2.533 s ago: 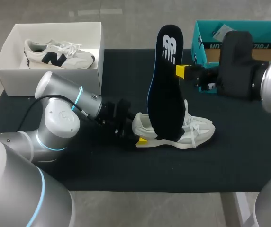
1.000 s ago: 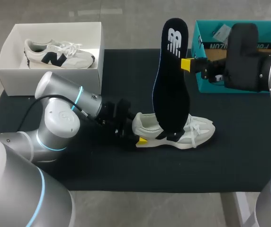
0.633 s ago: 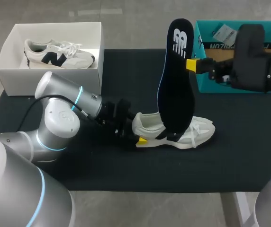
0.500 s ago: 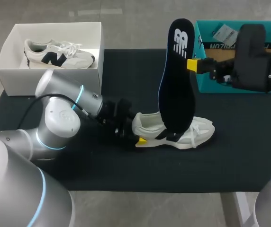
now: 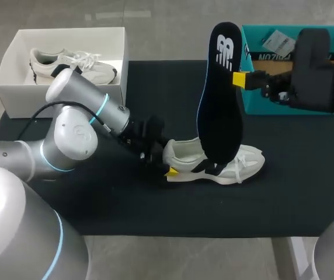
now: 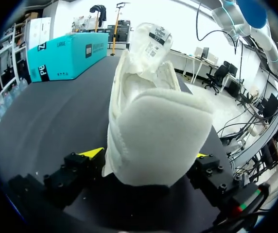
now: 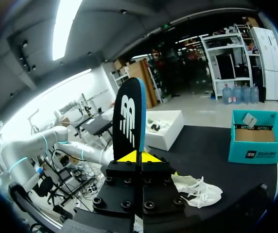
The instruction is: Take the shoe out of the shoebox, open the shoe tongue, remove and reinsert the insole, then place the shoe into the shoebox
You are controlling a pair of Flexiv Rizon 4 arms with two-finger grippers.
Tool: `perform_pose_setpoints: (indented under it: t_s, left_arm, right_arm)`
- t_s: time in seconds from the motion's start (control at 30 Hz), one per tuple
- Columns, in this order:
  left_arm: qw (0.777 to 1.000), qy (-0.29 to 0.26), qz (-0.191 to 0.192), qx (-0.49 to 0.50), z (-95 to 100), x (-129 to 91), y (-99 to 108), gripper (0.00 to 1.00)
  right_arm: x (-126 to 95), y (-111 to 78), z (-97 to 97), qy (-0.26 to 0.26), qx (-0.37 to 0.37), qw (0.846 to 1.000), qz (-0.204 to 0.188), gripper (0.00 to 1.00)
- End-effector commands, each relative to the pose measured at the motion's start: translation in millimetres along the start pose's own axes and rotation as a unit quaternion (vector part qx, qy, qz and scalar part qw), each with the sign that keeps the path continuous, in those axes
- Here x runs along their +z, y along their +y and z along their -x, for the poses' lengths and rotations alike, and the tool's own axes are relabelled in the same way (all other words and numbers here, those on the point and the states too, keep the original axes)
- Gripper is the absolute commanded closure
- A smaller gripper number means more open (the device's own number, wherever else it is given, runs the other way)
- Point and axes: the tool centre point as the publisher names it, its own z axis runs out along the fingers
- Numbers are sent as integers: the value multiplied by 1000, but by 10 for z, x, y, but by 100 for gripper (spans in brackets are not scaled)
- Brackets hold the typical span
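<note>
The white sneaker (image 5: 234, 166) is standing on its sole on the black mat (image 5: 155, 210), near the middle of the table, with its toe pointing toward my right side. My left gripper (image 6: 147, 155) is clasping the sneaker's padded heel, one yellow tip pressing on each side of it. My right gripper (image 5: 240, 79) is pinching the edge of the dark insole (image 5: 218, 105) near its top end and holding it nearly upright above the sneaker. The insole's lower end is overlapping the sneaker's opening in the head view, but I cannot tell whether it is sitting inside. The white shoebox (image 5: 56, 99) is standing at the far left corner of the mat, with a second sneaker (image 5: 91, 70) lying in it. A teal box (image 5: 250, 55) is sitting at the far right, behind my right gripper.
</note>
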Motion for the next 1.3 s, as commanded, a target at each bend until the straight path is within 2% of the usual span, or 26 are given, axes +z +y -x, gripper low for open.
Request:
perform_pose_setpoints:
  t_s: [0.03, 0.83, 0.9, 0.97, 1.07, 1.3]
  left_arm:
    - [999, -13, 36, -11, -58, -114, -13, 0]
    - [999, -14, 33, -11, -63, -143, -1, 0]
    - [998, -22, 61, -9, -46, -186, 40, 0]
    - [997, -22, 72, -7, -33, -226, 49, 0]
    - [992, -33, 122, -12, 2, -294, 47, 0]
    - [982, -39, 182, -10, 31, -442, -19, 0]
  right_arm:
    - [-233, -70, -75, -1, 0, 1000, 3, 100]
    - [-233, -70, -75, -1, 0, 1000, 3, 100]
    - [-233, -70, -75, -1, 0, 1000, 3, 100]
    - [-233, -70, -75, -1, 0, 1000, 3, 100]
    - [-233, -70, -75, -1, 0, 1000, 3, 100]
    - [-233, -70, -75, -1, 0, 1000, 3, 100]
